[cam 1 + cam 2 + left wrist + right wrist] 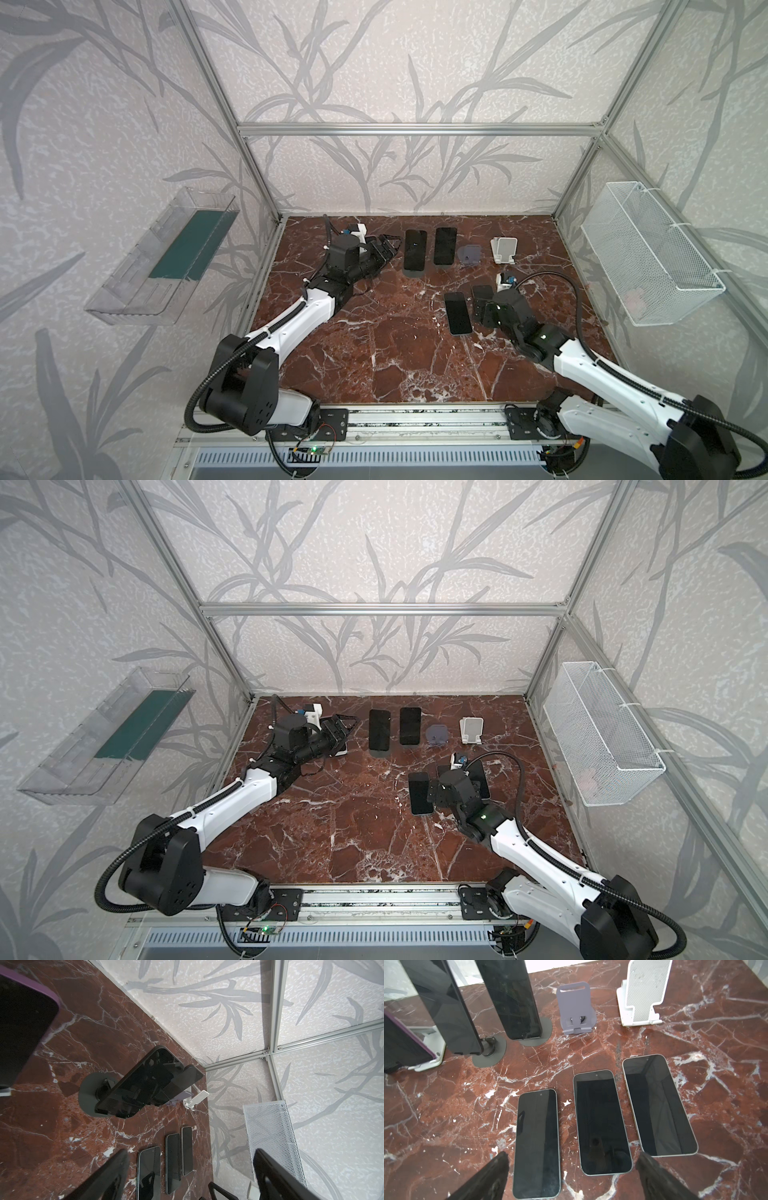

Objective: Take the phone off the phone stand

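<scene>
Well, three phones (602,1122) lay flat just in front of the empty grey stand (576,1012), below my right claw (572,1157), open and holding nothing. Three other phones (510,997) stood on their stands (492,1053) beside that grey stand, so I guessed half was left. My left claw (191,1153) was open too.

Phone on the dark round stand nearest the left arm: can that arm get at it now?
Probably yes: the left gripper sits just beside that phone, fingers open, with only bare tabletop between them.
</scene>
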Tool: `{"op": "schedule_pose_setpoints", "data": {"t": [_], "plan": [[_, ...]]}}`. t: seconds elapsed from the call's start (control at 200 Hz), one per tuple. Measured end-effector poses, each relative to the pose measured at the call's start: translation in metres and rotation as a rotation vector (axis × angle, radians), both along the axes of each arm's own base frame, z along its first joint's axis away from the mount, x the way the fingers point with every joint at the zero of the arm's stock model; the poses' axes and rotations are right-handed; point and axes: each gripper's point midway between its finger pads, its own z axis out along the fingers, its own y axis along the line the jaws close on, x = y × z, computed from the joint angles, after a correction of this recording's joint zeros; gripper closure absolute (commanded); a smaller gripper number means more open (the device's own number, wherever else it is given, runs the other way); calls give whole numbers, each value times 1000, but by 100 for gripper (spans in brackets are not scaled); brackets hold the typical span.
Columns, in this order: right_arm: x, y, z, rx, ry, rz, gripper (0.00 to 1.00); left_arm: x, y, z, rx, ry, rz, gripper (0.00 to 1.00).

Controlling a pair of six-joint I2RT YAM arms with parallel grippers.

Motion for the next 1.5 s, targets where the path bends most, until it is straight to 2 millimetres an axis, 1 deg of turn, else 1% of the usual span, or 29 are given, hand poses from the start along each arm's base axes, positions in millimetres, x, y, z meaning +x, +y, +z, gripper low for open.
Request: {"op": "schedule_pose_setpoints", "data": {"t": [0.125, 0.195, 0.26, 0.37, 0.425, 0.515, 0.59, 0.695, 0.8, 0.905, 0.925, 1.01, 1.085, 1.17, 1.265, 1.375, 1.455, 1.5], "plan": [[-4, -3, -1, 19, -22, -6, 3, -6, -17, -12, 8, 27, -55, 5], [-3, 0, -3, 52, -27, -5, 3, -9, -25, -18, 6, 42, -85, 2], [-5, 3, -9, 68, -8, -4, 3, -11, -30, -21, -3, 48, -109, 1], [-7, 6, -20, 66, 29, 7, 3, -11, -36, -19, -31, 43, -138, 1], [-8, 7, -20, 69, 33, 13, 4, -11, -38, -17, -43, 40, -150, 1], [-9, 10, -19, 75, 41, 31, 5, -11, -41, -9, -66, 13, -165, 1], [-10, 14, -12, 89, 41, 48, 5, -11, -43, 1, -85, -23, -172, 1], [-6, 21, 8, 124, 6, 68, 5, -11, -42, 15, -101, -73, -173, 1], [4, 29, 27, 141, -26, 74, 5, -13, -33, 27, -84, -123, -143, 1], [28, 42, 44, 113, -37, 72, 0, -13, -16, 38, -51, -163, -83, 1], [34, 45, 47, 104, -39, 71, 1, -12, -12, 40, -46, -171, -67, 1], [65, 59, 60, 53, -57, 57, 1, -9, 7, 48, -14, -194, 7, 1], [95, 73, 72, 15, -80, 44, 1, -6, 21, 51, 6, -207, 57, 1], [126, 86, 80, -13, -98, 25, 1, -1, 32, 50, 22, -205, 95, 2], [155, 97, 83, -27, -98, 11, 1, 2, 40, 45, 34, -189, 122, 3], [191, 103, 88, -61, -86, -9, 1, 5, 49, 40, 42, -177, 152, 4], [222, 109, 99, -85, -89, -29, 1, 5, 54, 34, 44, -161, 171, 4], [234, 111, 103, -92, -89, -36, 1, 6, 56, 32, 44, -152, 180, 4]]}}
